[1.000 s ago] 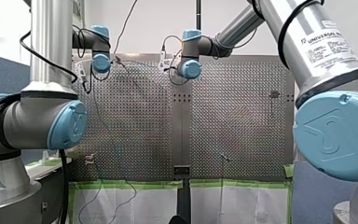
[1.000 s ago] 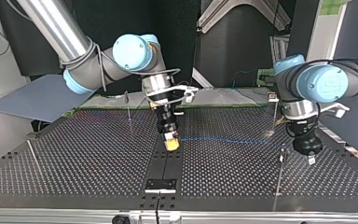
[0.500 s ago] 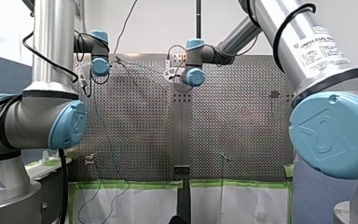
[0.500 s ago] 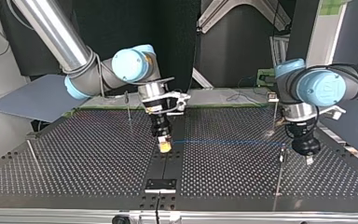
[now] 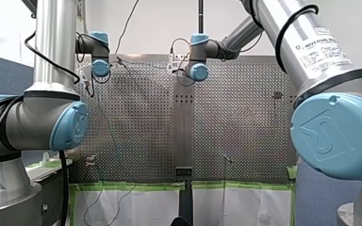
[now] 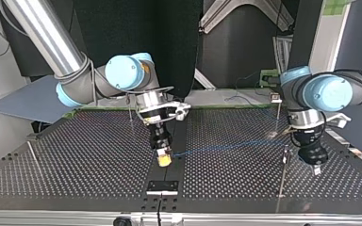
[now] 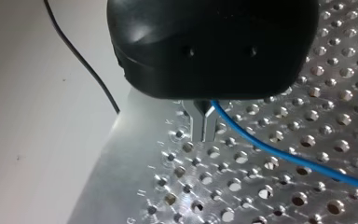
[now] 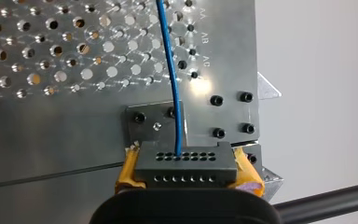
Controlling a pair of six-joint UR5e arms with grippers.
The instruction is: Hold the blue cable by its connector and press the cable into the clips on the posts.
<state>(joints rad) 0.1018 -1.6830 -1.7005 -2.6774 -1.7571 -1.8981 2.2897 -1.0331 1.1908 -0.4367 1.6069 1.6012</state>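
The right gripper [image 6: 163, 159] pinches the connector [image 8: 185, 163]. The cable [image 8: 171, 70] runs across the table to the left gripper [image 7: 204, 125], whose fingers are pressed together. The cable should probably be pulled taut, lined up over the post [image 6: 281, 179] clip and pressed straight down.

my right arm [image 5: 311, 52]: "UNIVERSAL" label | table [image 8: 223, 60]: "AB", "AC" engraved

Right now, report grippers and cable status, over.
Right gripper shut on connector. Left gripper: fingers together, blue cable beside them. Cable spans the perforated table. No obstruction seen.
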